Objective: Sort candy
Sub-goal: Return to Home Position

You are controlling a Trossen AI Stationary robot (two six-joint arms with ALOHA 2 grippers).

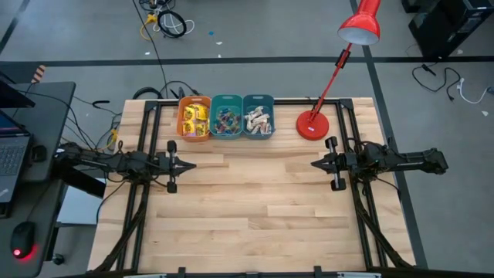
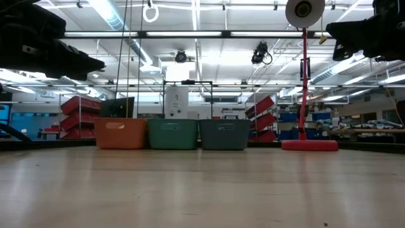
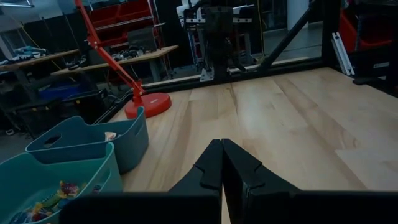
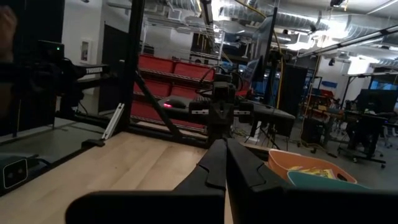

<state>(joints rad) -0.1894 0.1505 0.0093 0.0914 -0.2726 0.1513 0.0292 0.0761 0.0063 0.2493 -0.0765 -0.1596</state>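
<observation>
The sorting looks finished. All the candy [image 1: 225, 116] in view sits in three bins that stand touching in a row, beyond the two grippers and between them. No loose piece shows on the table [image 1: 255, 208].

- **Yellow packets** [image 1: 194, 120] fill the orange bin [image 1: 182, 116], the one nearest the left gripper [image 1: 193, 164].
- **Small coloured pieces** [image 1: 224, 123] lie in the teal bin [image 1: 226, 98] in the middle.
- **Pale sticks** [image 1: 258, 120] lie in the blue bin [image 1: 258, 98], the one nearest the right gripper [image 1: 312, 164].

By my reading, all that is left is for the arms to settle at rest. Both lie level and point at each other across bare wood, well apart. Each has its fingers pressed together and holds nothing.

The bins are smooth moulded plastic, rectangular with rounded corners, and have slot handles in their end walls. The packets are square and look glossy and crinkled. From this height the wrappers may be foil or film; I cannot tell which. The sticks are short and blunt-ended. The table is pale planked wood with a matte sheen. A red lamp [image 1: 312, 125] with a round, flat base stands just beyond the right gripper, beside the blue bin.
</observation>
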